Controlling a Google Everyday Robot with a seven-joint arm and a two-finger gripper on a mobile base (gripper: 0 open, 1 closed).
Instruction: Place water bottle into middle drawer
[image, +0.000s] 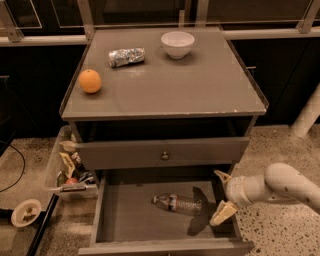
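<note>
We look steeply down from close in front onto the grey wooden bench (175, 85), cream two-finger pincer (220, 195) at lower right.

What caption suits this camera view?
Bottle lies in the open drawer; the gripper, jaws open, sits at its right edge.

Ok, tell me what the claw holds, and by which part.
Nothing. The claw is open at the right side of the middle drawer, and the water bottle lies on the drawer floor, apart from it.
</note>
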